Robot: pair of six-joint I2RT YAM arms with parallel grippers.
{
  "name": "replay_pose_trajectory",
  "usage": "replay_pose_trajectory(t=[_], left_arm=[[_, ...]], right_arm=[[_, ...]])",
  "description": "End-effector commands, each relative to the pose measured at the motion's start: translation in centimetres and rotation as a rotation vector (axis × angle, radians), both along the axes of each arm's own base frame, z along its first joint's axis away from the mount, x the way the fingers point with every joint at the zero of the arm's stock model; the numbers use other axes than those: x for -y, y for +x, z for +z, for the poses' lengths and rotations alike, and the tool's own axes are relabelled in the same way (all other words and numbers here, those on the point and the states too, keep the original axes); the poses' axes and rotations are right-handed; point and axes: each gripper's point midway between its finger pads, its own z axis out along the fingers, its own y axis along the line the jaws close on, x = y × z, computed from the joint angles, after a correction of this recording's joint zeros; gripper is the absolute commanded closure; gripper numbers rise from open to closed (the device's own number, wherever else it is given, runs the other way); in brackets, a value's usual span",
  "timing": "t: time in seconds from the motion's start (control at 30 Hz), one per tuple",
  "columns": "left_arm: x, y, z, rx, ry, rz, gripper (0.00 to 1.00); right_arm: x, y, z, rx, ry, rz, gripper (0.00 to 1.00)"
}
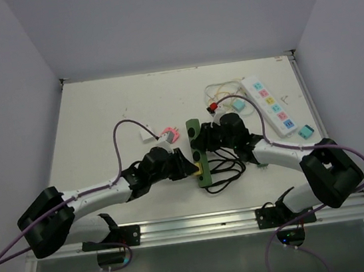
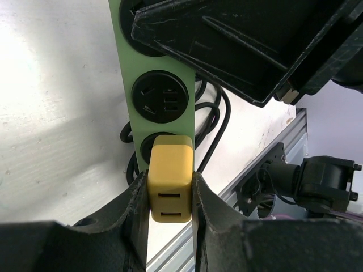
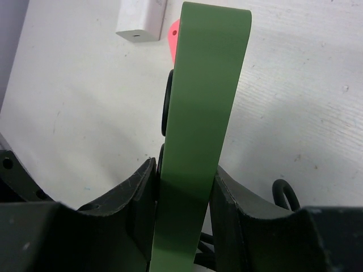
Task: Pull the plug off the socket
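A green socket strip (image 1: 199,152) is held with its sockets facing up in the middle of the table. A yellow plug (image 1: 204,168) sits in its nearest socket. My left gripper (image 2: 170,195) is shut on the yellow plug (image 2: 169,177), one finger on each side, the plug still seated against the green strip (image 2: 128,56). My right gripper (image 3: 184,195) is shut on the green strip (image 3: 204,102), clamping its body from both sides. In the top view the right gripper (image 1: 210,139) holds the strip's middle and the left gripper (image 1: 193,168) is at its near end.
A white power strip (image 1: 272,105) with coloured buttons lies at the back right, with a coiled thin cable (image 1: 220,92). A pink and white adapter (image 1: 162,136) lies left of the green strip. Black cable (image 1: 227,170) loops to its right. The metal rail (image 1: 200,224) runs along the near edge.
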Motion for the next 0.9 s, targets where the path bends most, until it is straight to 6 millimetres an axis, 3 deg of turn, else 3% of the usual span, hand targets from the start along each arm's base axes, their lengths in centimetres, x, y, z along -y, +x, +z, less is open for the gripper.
replay_pose_trajectory(t=[0.0, 0.6, 0.87], left_arm=[[-1.8, -1.2, 1.0, 0.000, 0.004, 0.010, 1.00], [-4.9, -2.6, 1.1, -0.029, 0.056, 0.058, 1.00], [-6.5, -1.4, 2.5, 0.027, 0.147, 0.108, 1.00]], right_arm=[[6.0, 3.1, -3.0, 0.078, -0.272, -0.155, 1.00], [6.9, 3.5, -4.3, 0.052, -0.353, -0.184, 1.00], [7.1, 3.6, -4.8, 0.041, -0.400, -0.192, 1.00]])
